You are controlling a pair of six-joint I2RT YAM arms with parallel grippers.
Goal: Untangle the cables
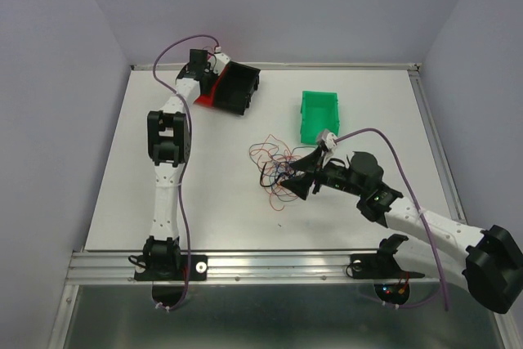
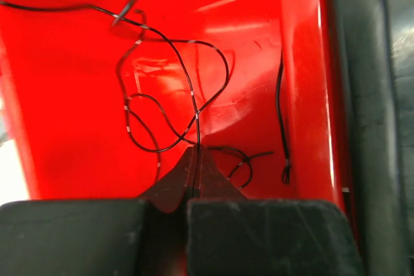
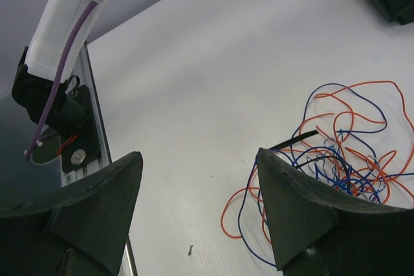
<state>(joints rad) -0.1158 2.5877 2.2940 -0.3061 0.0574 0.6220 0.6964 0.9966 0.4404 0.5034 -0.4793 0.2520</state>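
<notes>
A tangle of thin orange, blue, red and black cables [image 1: 274,165] lies on the white table; in the right wrist view it [image 3: 343,153] lies by my right finger. My right gripper [image 1: 289,179] [image 3: 197,159] is open and empty, well above the tangle's near edge, with bare table between the jaws. My left gripper [image 1: 206,79] [image 2: 196,152] reaches into the red bin [image 1: 209,97] [image 2: 71,95] at the back left. It is shut on a black cable [image 2: 194,95] that loops over the bin floor. More black cable [image 2: 281,114] lies by the bin's right wall.
A black bin [image 1: 241,87] leans beside the red one. A green bin [image 1: 319,116] stands just behind the tangle. The table's metal front rail [image 1: 278,266] holds both arm bases. The left arm's base [image 3: 52,101] shows in the right wrist view.
</notes>
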